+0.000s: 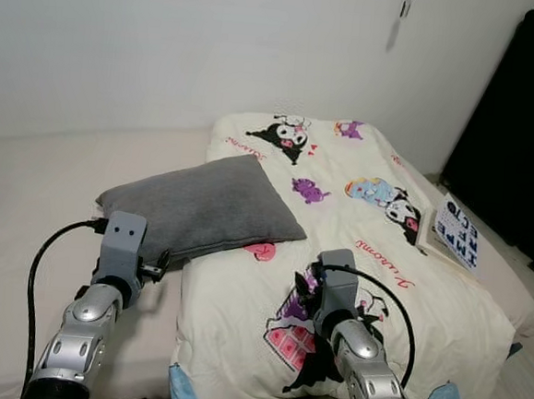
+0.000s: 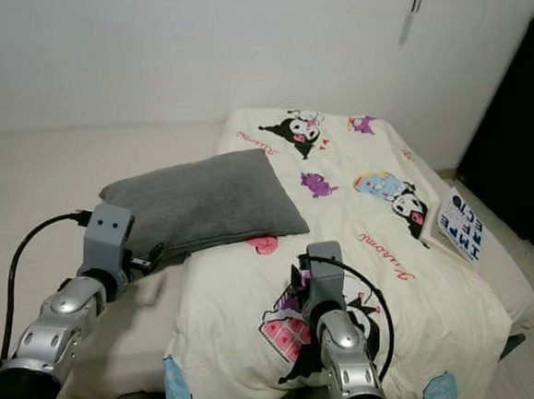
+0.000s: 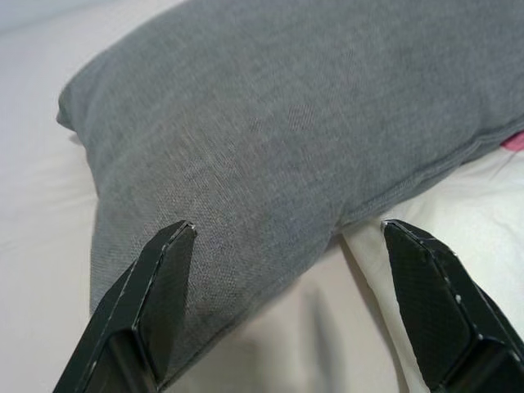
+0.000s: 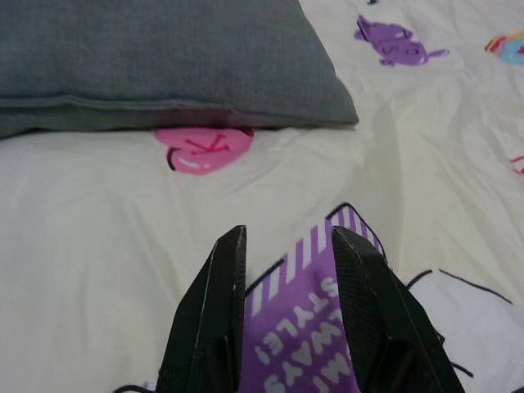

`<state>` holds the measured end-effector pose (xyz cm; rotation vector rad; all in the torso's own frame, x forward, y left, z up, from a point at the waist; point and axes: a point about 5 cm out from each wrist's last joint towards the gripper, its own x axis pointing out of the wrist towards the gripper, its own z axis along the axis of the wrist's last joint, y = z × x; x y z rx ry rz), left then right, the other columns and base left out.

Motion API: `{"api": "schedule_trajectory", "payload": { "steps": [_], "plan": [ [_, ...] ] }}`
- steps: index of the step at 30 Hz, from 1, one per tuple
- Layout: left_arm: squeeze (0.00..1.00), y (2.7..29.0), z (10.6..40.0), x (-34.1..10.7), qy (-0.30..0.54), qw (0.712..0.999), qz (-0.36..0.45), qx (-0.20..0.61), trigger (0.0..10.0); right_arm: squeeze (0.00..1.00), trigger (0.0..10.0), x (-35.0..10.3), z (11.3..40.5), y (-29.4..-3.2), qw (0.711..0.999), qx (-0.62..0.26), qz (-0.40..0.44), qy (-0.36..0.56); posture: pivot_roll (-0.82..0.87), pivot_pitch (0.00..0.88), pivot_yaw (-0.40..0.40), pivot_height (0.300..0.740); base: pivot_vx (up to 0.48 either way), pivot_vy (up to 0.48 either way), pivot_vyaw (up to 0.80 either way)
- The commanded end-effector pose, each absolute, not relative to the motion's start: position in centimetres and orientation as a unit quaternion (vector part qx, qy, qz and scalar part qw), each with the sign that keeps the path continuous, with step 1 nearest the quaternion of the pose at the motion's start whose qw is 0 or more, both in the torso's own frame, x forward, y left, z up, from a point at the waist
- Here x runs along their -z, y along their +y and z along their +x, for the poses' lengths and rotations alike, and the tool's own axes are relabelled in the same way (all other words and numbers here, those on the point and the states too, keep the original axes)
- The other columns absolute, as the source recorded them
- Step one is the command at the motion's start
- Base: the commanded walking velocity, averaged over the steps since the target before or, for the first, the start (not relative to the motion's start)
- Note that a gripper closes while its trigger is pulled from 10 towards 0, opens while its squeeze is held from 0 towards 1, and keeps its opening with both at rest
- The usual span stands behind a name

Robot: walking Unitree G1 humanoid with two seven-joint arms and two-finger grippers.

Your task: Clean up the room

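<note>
**Left gripper lined up on pillow corner; grasp not yet made**

Bed (image 1: 28,181): cream sheet, cartoon-print blanket (image 1: 373,263) spread over its right part, ahead of and under the right fingers.

Grey pillow (image 1: 201,208): lies flat, half on the blanket edge, half on the bare sheet, directly ahead of the left fingers.

Book (image 1: 454,235): on the blanket's far right edge, well beyond the right fingers.

Left gripper (image 3: 286,246): fingers spread wide, the pillow's near corner between them, not touching.

Right gripper (image 4: 286,246): fingers nearly pressed together, a narrow gap, holding nothing, hovering over a purple print.

Judgement: pillow pickup is in hand. Next move calls for advancing, then closing on the corner seam.
</note>
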<state>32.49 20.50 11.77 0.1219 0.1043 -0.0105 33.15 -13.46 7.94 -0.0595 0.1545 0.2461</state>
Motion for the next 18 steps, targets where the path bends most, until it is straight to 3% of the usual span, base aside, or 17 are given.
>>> {"api": "schedule_trajectory", "payload": {
  "steps": [1,5,6,7,8,11,18],
  "plan": [
    [1.0,21.1,32.4,-11.4,0.069,0.997,0.036,-0.003,10.0,0.0,10.0,-7.4,33.0,-13.4,0.988,-0.125,-0.028,0.092,0.01,0.178,-0.023,0.577,0.0,0.0,0.0],
    [1.0,21.1,32.6,-11.6,0.07,0.997,0.023,-0.004,10.0,0.0,10.0,-7.5,33.0,-13.4,0.987,-0.126,-0.028,0.092,0.01,0.178,-0.023,0.577,0.0,0.0,0.0],
    [0.12,21.4,33.5,-12.1,0.082,0.996,-0.028,-0.011,10.0,0.0,10.0,-8.2,33.6,-13.6,0.987,-0.13,-0.041,0.086,0.01,0.296,-0.029,0.577,0.0,0.0,0.0],
    [0.12,21.4,33.5,-12.1,0.082,0.996,-0.028,-0.011,10.0,0.0,10.0,-8.2,33.6,-13.6,0.987,-0.13,-0.041,0.086,0.01,0.296,-0.029,0.577,0.0,0.0,0.0],
    [0.0,21.6,34.1,-12.5,0.09,0.994,-0.067,-0.015,10.0,0.0,10.0,-8.7,34.0,-13.8,0.986,-0.134,-0.055,0.08,0.01,0.308,-0.028,0.577,0.0,0.0,0.0],
    [0.0,22.2,34.8,-13.1,0.097,0.99,-0.101,-0.024,10.0,0.0,10.0,-9.5,34.6,-13.9,0.984,-0.141,-0.076,0.071,0.01,0.317,-0.031,0.577,0.0,0.0,0.0],
    [0.0,23.6,34.6,-13.3,0.087,0.989,-0.097,-0.065,10.0,0.0,10.0,-10.5,35.1,-13.2,0.977,-0.173,-0.11,0.05,0.0,0.325,-0.067,0.577,0.0,0.0,0.0]
  ]
}}
